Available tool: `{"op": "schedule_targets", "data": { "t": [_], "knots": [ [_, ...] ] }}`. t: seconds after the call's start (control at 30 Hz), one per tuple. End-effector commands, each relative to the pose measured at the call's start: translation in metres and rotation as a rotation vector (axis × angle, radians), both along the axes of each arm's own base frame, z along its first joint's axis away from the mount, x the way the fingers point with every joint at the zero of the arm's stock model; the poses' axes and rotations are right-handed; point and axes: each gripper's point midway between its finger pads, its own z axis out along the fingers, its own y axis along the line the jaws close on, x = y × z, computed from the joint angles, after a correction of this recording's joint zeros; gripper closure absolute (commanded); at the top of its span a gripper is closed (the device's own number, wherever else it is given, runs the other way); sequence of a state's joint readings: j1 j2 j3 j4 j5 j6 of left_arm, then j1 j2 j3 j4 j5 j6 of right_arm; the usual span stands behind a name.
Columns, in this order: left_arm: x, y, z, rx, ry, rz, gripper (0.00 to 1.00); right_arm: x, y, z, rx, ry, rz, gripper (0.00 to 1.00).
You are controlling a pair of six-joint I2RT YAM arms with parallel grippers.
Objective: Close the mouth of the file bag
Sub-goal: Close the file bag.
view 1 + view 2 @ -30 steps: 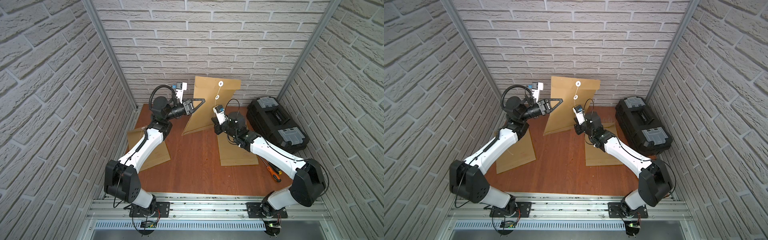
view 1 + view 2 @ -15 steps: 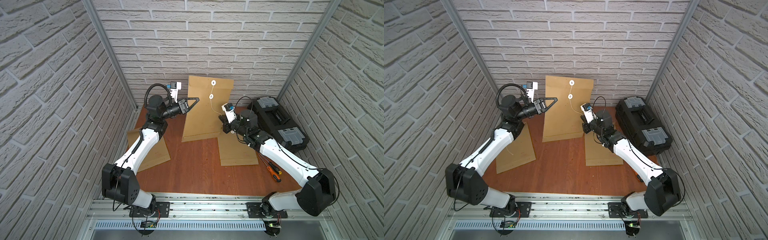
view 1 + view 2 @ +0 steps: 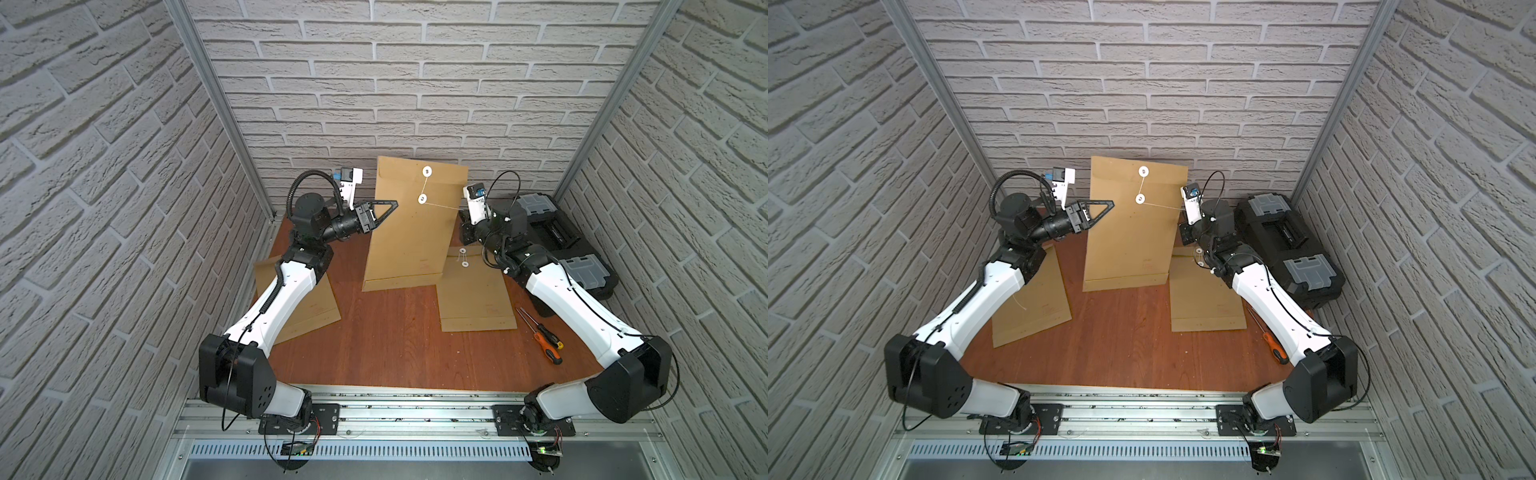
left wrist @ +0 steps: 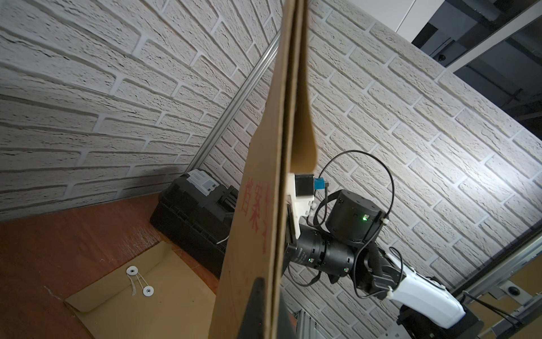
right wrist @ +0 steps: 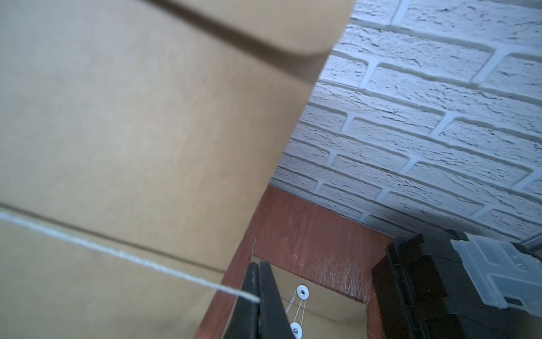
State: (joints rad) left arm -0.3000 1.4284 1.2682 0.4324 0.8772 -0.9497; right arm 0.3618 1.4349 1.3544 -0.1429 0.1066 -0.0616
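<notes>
The brown file bag (image 3: 409,245) (image 3: 1127,245) is held upright above the table's far middle. My left gripper (image 3: 394,204) (image 3: 1111,203) is shut on its left edge; in the left wrist view the bag (image 4: 258,205) is edge-on between the gripper's (image 4: 271,314) fingers. A white string (image 3: 441,204) runs from the upper disc (image 3: 427,171) past the lower disc (image 3: 422,199) and goes taut to the right. My right gripper (image 3: 461,214) (image 3: 1182,214) is shut on the string's end (image 5: 117,252), just off the bag's right edge (image 5: 132,132).
Two more brown file bags lie flat: one (image 3: 309,305) under the left arm, one (image 3: 473,291) under the right arm. A black toolbox (image 3: 561,237) stands at the right wall. Screwdrivers (image 3: 544,338) lie at the front right. Brick walls close three sides.
The file bag has turned from slanted to facing front. My right gripper has drawn away to the right with the string, which is now taut.
</notes>
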Motion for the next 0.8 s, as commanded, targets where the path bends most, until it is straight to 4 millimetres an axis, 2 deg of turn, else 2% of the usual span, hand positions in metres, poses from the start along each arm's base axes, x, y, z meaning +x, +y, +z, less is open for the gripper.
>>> {"op": "schedule_targets", "data": {
  "t": [0.0,0.17,0.3,0.43,0.63,0.77],
  "knots": [
    [-0.011,0.004,0.009,0.000,-0.057,-0.007,1.00,0.003,-0.007,0.031,0.030,-0.079,-0.048,0.98],
    [-0.009,0.004,0.003,0.019,-0.048,0.004,1.00,-0.006,0.002,0.052,0.016,-0.116,-0.028,0.97],
    [-0.006,0.004,0.002,0.030,-0.051,0.020,1.00,-0.019,0.015,0.058,-0.041,-0.129,-0.015,0.97],
    [-0.004,0.004,-0.002,0.038,-0.042,0.021,1.00,-0.028,0.017,0.065,-0.097,-0.142,-0.032,0.97],
    [-0.011,-0.003,-0.012,0.063,-0.036,-0.009,1.00,-0.024,0.010,0.085,-0.187,-0.180,-0.065,0.98],
    [-0.021,-0.012,-0.019,0.075,-0.035,-0.051,1.00,-0.014,0.009,0.090,-0.258,-0.186,-0.072,0.97]
  ]
}}
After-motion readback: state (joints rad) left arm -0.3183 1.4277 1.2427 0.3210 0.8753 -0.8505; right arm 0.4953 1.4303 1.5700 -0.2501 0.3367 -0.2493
